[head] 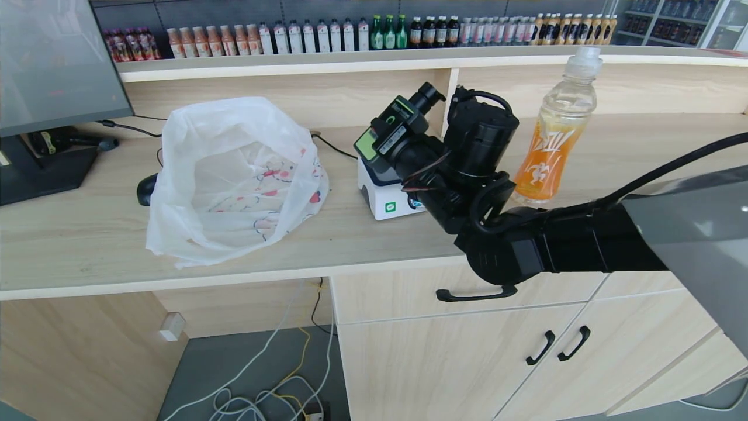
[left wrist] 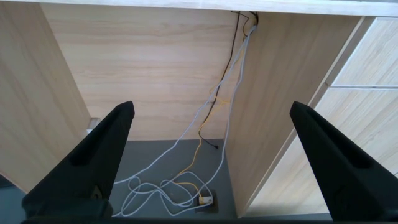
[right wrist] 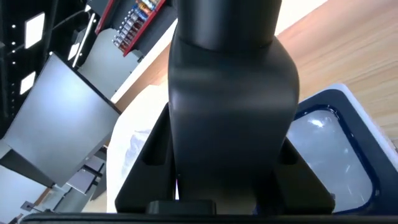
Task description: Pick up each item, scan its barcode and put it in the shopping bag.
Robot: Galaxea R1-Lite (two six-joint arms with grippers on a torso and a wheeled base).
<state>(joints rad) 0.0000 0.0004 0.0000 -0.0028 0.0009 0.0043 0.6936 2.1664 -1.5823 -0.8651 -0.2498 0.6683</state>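
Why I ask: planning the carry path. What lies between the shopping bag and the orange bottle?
In the head view, the white scanner stands on the counter between them; the right gripper holds a dark, green-labelled item over it.

On the counter [head: 70,234] before you, the shopping bag [head: 234,181] sits left of the scanner [head: 388,196]. The bottle [head: 555,140] stands at its right, a mouse [head: 146,190] lies just left of the bag, and the monitor [head: 52,64] stands far left.
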